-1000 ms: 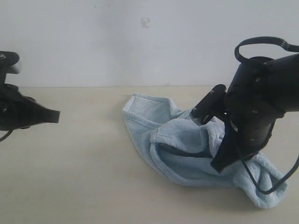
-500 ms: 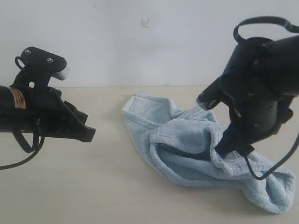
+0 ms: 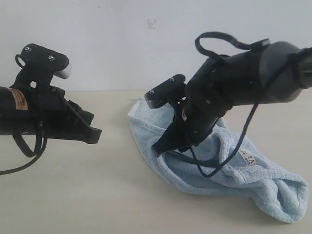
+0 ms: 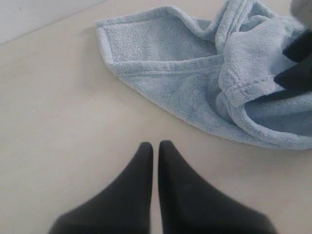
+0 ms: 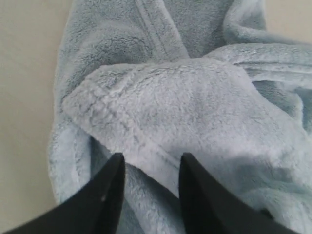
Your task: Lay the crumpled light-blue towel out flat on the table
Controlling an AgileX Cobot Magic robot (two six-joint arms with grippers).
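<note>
beige table (image 3: 97, 195) fills the lower part of the exterior view and meets a white wall (image 3: 122, 44) behind; the pale-blue towel (image 3: 229, 170) lies crumpled on the table right of centre, bunched in folds, one hemmed corner lying flat toward the wall side, a thick rolled end at the near right; in the left wrist view the towel (image 4: 195, 97) sits beyond the fingertips with its flat hemmed corner toward the wall, bare table between; right arm (image 3: 243, 78) reaches in from the right and angles down over the middle of the towel, a black cable (image 3: 219, 39) looping above it and another loop hanging onto the cloth; left arm (image 3: 34, 112) hangs over bare table at the left, well apart from the towel; right gripper (image 3: 163, 146) is low at the towel's left folds, its claw spread, fingers (image 5: 109, 195) apart with a folded hemmed edge of towel (image 5: 195, 122) in the gap, not pinched; cannot tell if the tips touch cloth; left gripper (image 4: 155, 146) has its claw closed, only a thin slit between the two fingers, holding nothing; small white printed label (image 3: 247, 158) shows on the towel's right part.
</note>
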